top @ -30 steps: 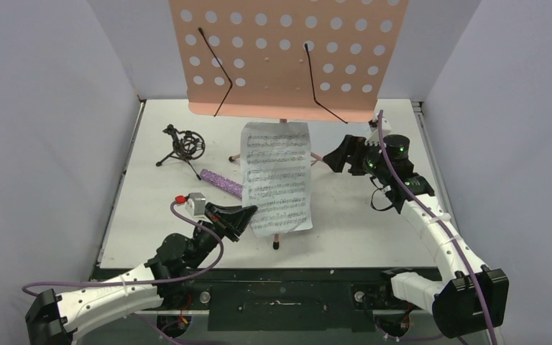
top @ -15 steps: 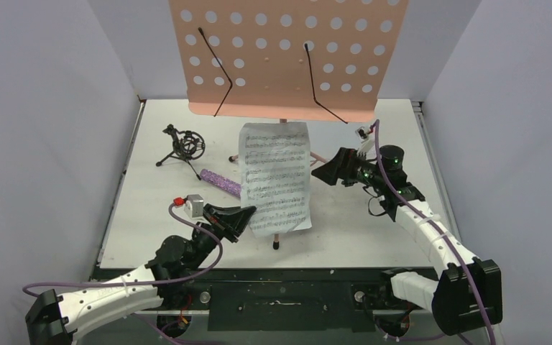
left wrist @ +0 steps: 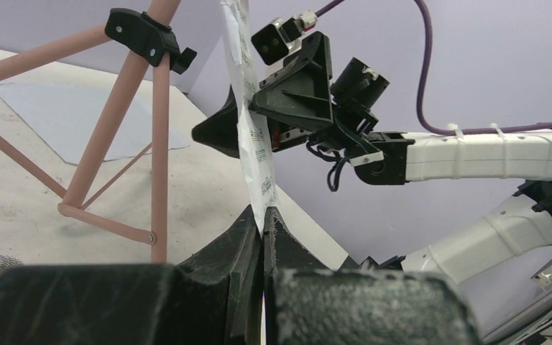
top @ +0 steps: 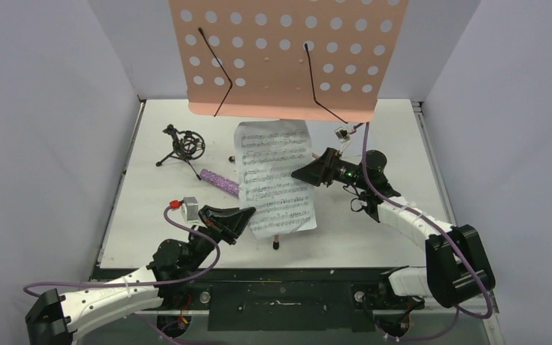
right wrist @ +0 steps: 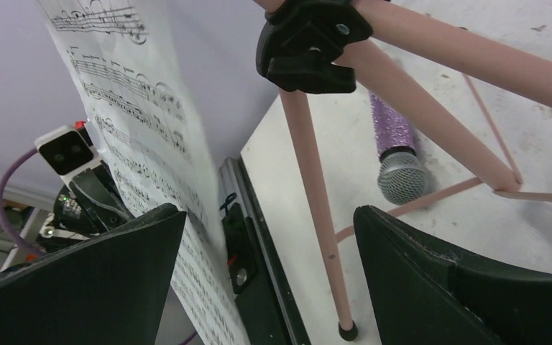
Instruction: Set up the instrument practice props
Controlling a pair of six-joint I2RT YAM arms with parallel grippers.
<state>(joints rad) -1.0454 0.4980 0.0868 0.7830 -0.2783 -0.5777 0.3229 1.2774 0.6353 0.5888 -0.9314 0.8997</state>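
The left hand (top: 238, 218), on a low, bent arm before the pink tripod music stand with perforated desk (top: 287, 57), is pinched tight on the left edge of the upright white sheet-music paper (top: 277, 180). The right hand (top: 303, 172) points sideways with its fingers spread wide astride the paper's right edge. Left of the stand's legs, the purple glitter microphone (top: 219, 182) lies on the worktop (top: 374, 215). Beyond it stands the small black tripod mic holder (top: 183, 147).

Pink music stand (top: 287, 57) dotted with round holes; white sheet-music page (top: 277, 180) with black notation; purple glitter microphone (top: 221, 182); black mic holder (top: 185, 147).
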